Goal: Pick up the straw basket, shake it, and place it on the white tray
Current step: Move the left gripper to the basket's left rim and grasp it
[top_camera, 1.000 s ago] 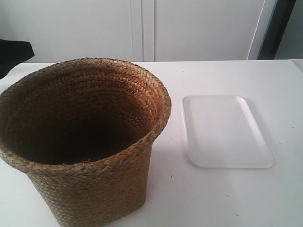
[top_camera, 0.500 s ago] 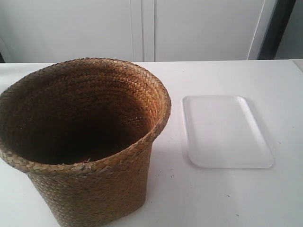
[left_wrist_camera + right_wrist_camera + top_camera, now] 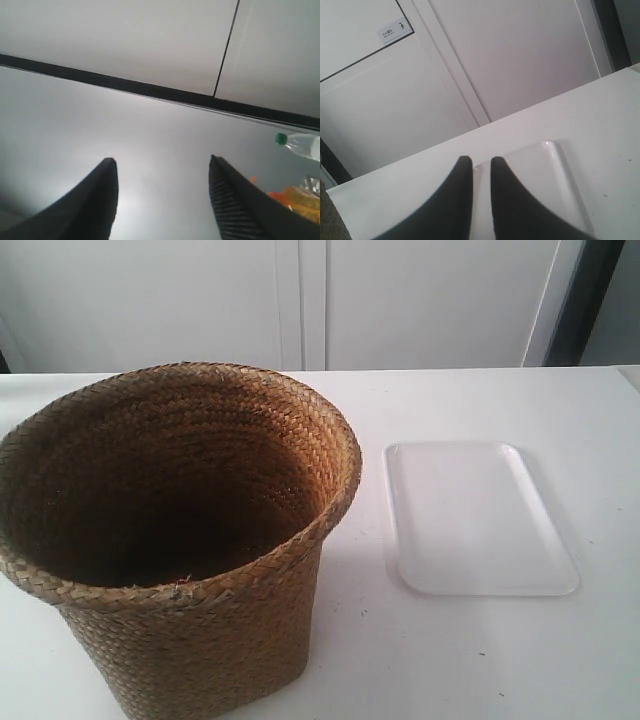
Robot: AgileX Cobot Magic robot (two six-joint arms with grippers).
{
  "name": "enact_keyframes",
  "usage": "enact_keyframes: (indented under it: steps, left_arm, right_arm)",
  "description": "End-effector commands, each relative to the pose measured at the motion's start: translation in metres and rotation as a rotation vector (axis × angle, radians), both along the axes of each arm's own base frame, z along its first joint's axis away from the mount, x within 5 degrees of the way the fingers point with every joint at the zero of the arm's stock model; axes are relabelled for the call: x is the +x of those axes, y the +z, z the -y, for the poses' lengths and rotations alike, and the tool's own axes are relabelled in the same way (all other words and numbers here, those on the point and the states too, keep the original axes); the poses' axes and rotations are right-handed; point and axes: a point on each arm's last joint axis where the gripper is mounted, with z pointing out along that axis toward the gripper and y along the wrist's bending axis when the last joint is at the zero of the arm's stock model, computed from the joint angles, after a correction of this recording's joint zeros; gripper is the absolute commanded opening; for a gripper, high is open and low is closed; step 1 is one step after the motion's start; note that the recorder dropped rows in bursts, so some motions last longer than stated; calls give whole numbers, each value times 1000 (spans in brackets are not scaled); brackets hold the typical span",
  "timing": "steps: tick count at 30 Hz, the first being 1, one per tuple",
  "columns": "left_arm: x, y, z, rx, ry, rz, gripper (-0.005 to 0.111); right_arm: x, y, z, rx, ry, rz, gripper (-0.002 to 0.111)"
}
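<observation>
On the table [image 3: 450, 660] the basket [image 3: 180, 540] stands upright beside the tray [image 3: 480, 520], a strip of bare top between them. Neither of my grippers touches it. My left gripper [image 3: 162, 161] has its fingers spread wide on nothing and looks off at a wall, with no basket in its view. My right gripper [image 3: 480, 160] has its fingers drawn close, only a thin slit between them, holding nothing, and hangs short of the tray [image 3: 540, 185].

I judge the basket light for its bulk, since it is braided straw. The weave looks rough, so I expect it to grip well and not slide. It should flex under pressure, so a hard squeeze could dent it. It is far too broad for one gripper to span. I would pinch the flared rim, one finger inside and one outside, on opposite sides with both grippers. Shaking calls for a firm bite. Its bottom is too dark to see.
</observation>
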Motion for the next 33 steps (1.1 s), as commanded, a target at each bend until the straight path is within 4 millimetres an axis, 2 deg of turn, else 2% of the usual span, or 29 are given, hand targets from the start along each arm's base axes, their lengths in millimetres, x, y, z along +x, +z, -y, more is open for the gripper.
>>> enact_keyframes:
  steps: [1, 2, 3, 4, 5, 6, 7, 8, 9, 11, 13, 14, 16, 20, 22, 26, 29, 33]
  left_arm:
    - [4, -31, 0, -135, -25, -93, 58]
    - [7, -46, 8, -240, -116, -149, 57]
    - [6, -48, 12, -313, -170, -157, 56]
    - [2, -42, 19, -715, -297, -148, 50]
    - [0, -37, 20, -917, -328, -147, 47]
    - [0, -32, 18, -1283, -292, -168, 39]
    - [3, -38, 16, -1381, -145, -257, 34]
    - [5, -47, 21, -1389, -75, -395, 33]
    - [3, -61, 32, -1343, 9, -663, 34]
    - [1, -76, 54, -1328, 68, -1036, 34]
    - [6, -71, 65, -1336, 53, -1141, 34]
    - [9, -67, 68, -1354, 39, -1144, 34]
    - [21, -52, 74, -1381, -7, -1120, 42]
    - [38, -35, 85, -1407, -37, -1119, 69]
    - [46, -29, 86, -1382, -13, -1115, 79]
    - [55, -23, 85, -1313, 94, -1164, 80]
    - [64, -19, 89, -1323, 68, -1139, 80]
    - [83, -28, 93, -1309, 119, -1117, 80]
  right_arm:
    - [0, -1, 0, -4, -3, -6, 13]
    - [0, -1, 0, -4, -3, -8, 13]
    - [0, -1, 0, -4, -3, -8, 13]
    - [0, -1, 0, -4, -3, -8, 13]
    - [0, -1, 0, -4, -3, -8, 13]
    - [0, -1, 0, -4, -3, -8, 13]
    - [0, -1, 0, -4, -3, -8, 13]
    - [0, -1, 0, -4, -3, -8, 13]
    - [0, -1, 0, -4, -3, -8, 13]
    - [0, -1, 0, -4, -3, -8, 13]
    - [0, -2, 0, -5, -3, -13, 13]
    - [0, -2, 0, -5, -3, -18, 13]
    - [0, -3, 0, -7, -2, -30, 13]
    - [0, -4, 0, -7, -2, -32, 13]
    - [0, -4, 0, -7, -2, -32, 13]
    - [0, -4, 0, -4, -2, -33, 13]
    - [0, -3, 0, -3, -2, -27, 13]
    - [0, -3, 0, 0, -2, -29, 13]
